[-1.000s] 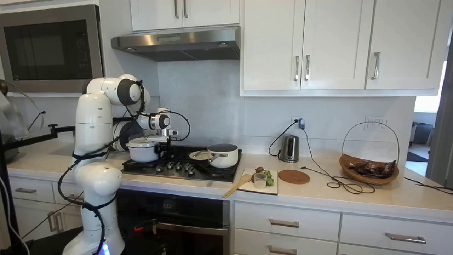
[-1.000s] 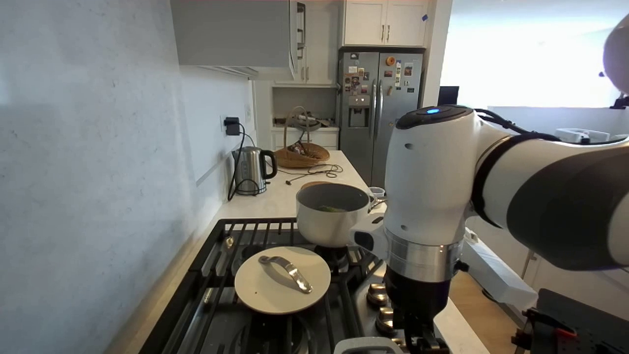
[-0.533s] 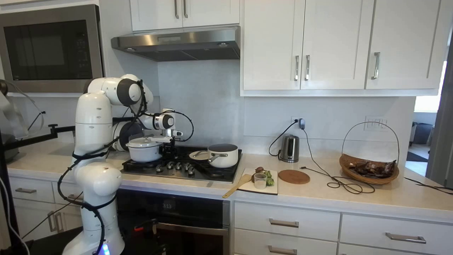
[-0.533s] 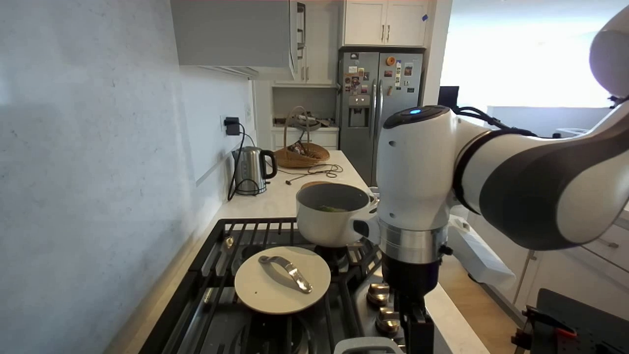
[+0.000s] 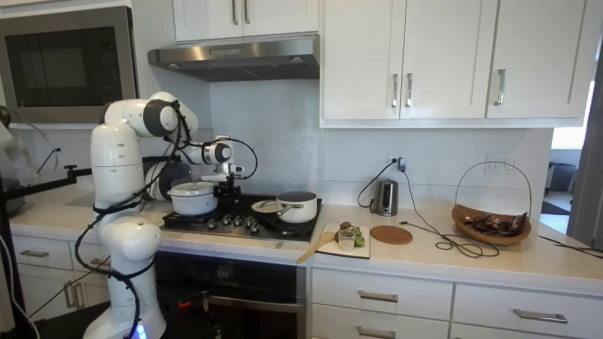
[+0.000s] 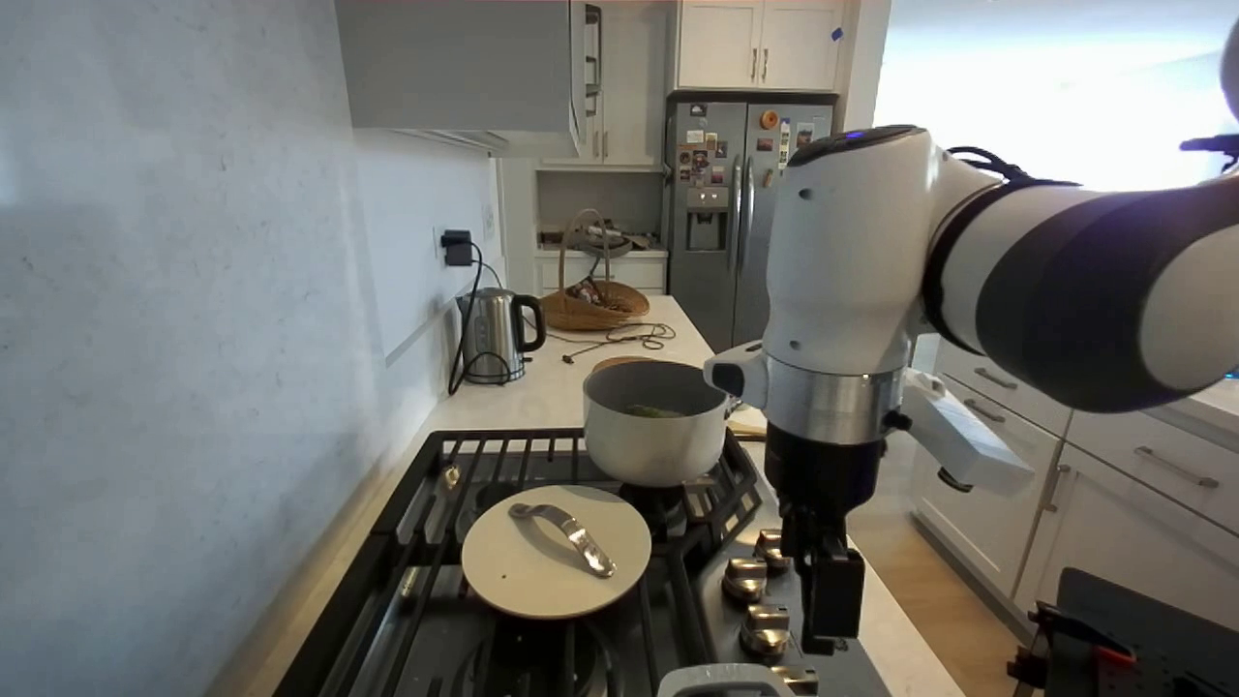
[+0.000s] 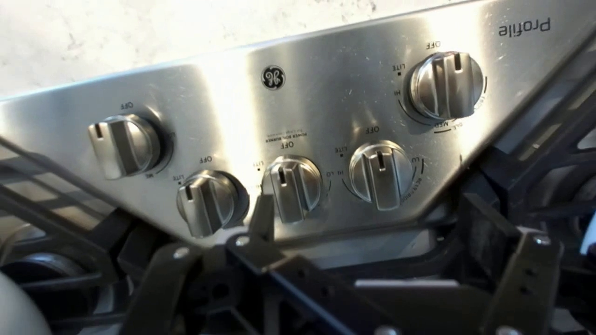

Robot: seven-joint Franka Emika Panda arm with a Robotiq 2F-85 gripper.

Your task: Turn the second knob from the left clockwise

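Observation:
The stove's knob row shows upside down in the wrist view. The second knob from the left as seen from the stove's front (image 7: 382, 174) is second from the right there, its mark towards OFF. It also shows in an exterior view (image 5: 226, 220). My gripper (image 7: 365, 204) is open and empty, its fingers (image 7: 262, 216) wide apart, with this knob seen between and beyond them. One finger overlaps the middle knob (image 7: 292, 188) in that view. In the exterior views my gripper hangs pointing down over the cooktop's left part (image 5: 228, 190), above the knob panel (image 6: 831, 620).
A lidded white pot (image 5: 192, 200) stands left of my gripper. A saucepan (image 5: 301, 209) stands on the right burners, with a loose lid (image 6: 557, 552) on the grates to its left. Other knobs (image 7: 447, 86) are close by. Black grates (image 6: 678, 600) border the panel.
My gripper has shifted right in an exterior view, away from the lidded pot, and has risen. More knobs show beside it now. The pots have not moved.

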